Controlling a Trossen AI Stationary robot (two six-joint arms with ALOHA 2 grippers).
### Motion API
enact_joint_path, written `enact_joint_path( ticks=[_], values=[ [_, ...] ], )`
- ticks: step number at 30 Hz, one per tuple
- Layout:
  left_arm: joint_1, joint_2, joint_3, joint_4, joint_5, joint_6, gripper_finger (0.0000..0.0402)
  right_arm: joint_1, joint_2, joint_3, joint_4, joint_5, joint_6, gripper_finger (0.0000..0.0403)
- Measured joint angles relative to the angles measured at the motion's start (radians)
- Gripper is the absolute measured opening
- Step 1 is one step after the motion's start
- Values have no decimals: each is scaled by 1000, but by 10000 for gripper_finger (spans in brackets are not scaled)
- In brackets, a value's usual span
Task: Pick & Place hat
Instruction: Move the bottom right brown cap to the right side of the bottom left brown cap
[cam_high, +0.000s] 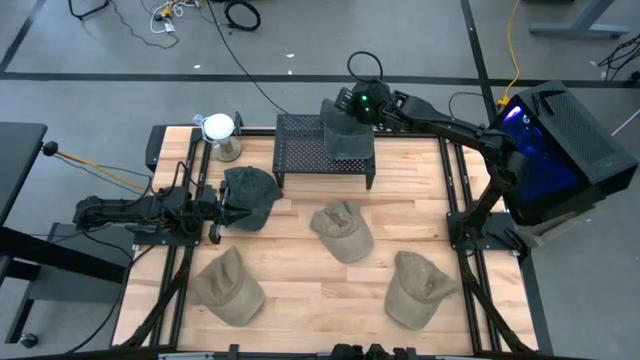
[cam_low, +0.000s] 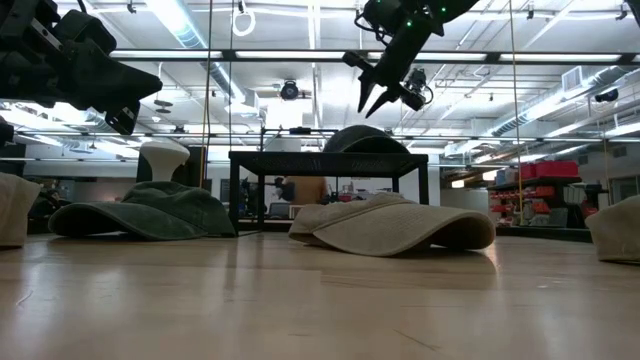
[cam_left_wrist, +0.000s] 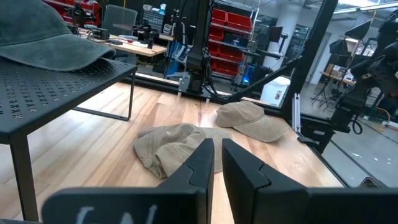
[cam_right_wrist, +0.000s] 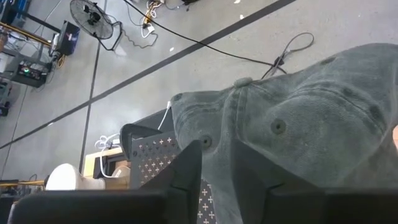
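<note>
A dark grey-green hat (cam_high: 347, 138) lies crown-up on the black perforated rack (cam_high: 300, 150) at the table's far middle. My right gripper (cam_high: 350, 112) hangs just above it, slanting down, open (cam_low: 378, 98). The low view shows its fingertips clear of the crown (cam_low: 365, 138). In the right wrist view the hat (cam_right_wrist: 298, 118) fills the space beyond the fingers. A second dark green hat (cam_high: 250, 197) lies on the table at the left. My left gripper (cam_high: 215, 215) is beside it, level above the table and shut (cam_left_wrist: 217, 163).
Three tan hats lie on the wooden table: one in the middle (cam_high: 342, 230), one near left (cam_high: 228, 287), one near right (cam_high: 418, 290). A white round object (cam_high: 218, 128) stands at the far left beside the rack. Bare wood shows between the hats.
</note>
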Motion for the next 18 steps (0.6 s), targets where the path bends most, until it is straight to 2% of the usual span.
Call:
enact_joint_path(
  ticks=[7,15,18],
  values=[
    [0,0,0,0,0,0,39,0,-6,0,-1,0,-128,100],
    [0,0,0,0,0,0,39,30,-44,0,23,-1,-538,100],
    [0,0,0,0,0,0,39,46,-57,0,36,-48,-704,100]
  ],
)
